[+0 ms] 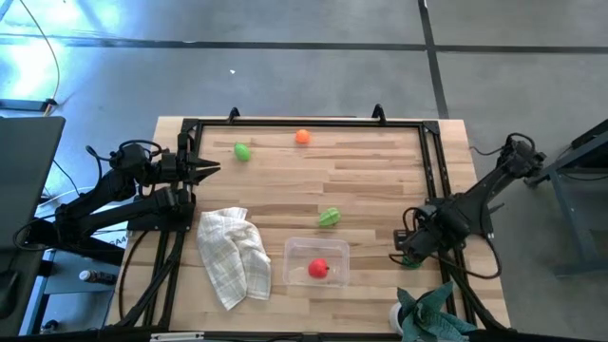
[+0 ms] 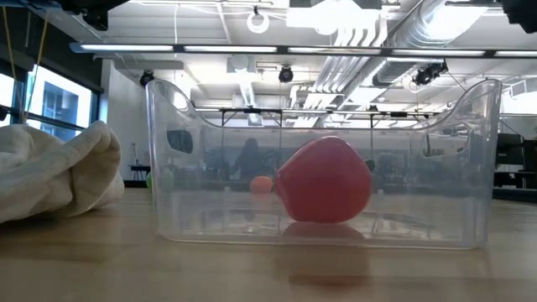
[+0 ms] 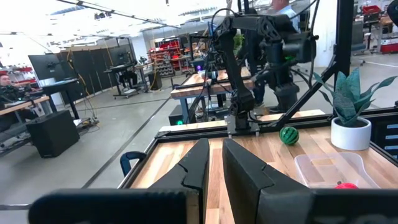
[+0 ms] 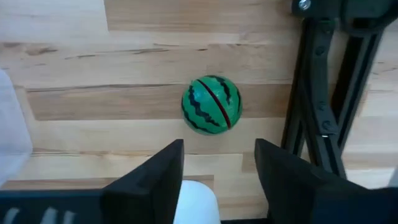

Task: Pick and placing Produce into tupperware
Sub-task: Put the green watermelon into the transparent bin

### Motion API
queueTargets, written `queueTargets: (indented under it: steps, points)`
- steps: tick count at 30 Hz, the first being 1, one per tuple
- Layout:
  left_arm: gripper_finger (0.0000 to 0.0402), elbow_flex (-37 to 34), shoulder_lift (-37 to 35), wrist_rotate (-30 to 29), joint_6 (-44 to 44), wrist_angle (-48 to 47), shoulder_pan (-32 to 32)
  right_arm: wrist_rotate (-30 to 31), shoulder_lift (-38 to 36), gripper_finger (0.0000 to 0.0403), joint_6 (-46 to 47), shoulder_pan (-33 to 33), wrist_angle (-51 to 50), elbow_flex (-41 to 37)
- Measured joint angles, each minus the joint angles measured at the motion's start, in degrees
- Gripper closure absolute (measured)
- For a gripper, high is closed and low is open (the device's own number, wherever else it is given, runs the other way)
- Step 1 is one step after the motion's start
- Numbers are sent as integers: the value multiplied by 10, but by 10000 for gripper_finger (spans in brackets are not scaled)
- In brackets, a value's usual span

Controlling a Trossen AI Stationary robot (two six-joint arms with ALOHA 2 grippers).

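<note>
The clear tupperware point(image 1: 293, 249) stands near the table's front edge with the red produce point(image 1: 318, 269) resting on its floor, as the low view shows point(image 2: 323, 191). The orange piece point(image 1: 302, 137) and a green piece point(image 1: 242, 150) lie near the far edge, and the light-green leafy piece point(image 1: 329, 217) lies mid-table. A green striped ball point(image 4: 211, 104) lies on the wood at the right. My right gripper point(image 4: 217, 163) hangs open above the ball, pointing down, and touches nothing. My left gripper point(image 1: 211, 169) waits shut at the left, pointing level.
A crumpled white checked cloth point(image 1: 233, 255) lies left of the tupperware. A teal plant in a white pot point(image 1: 432, 318) stands at the front right corner. A black frame point(image 1: 432, 161) runs along the table's edges, close to the ball's right side.
</note>
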Motion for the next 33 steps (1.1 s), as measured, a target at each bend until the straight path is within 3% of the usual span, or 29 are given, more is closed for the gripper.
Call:
queueTargets:
  steps: [10,16,33]
  points:
    - [364,0,0,0,0,0,0,-5,0,158,4,6,126,-92]
    - [364,0,0,0,0,0,0,-33,0,155,1,6,151,-136]
    - [364,0,0,0,0,0,0,-42,0,155,-39,6,171,-166]
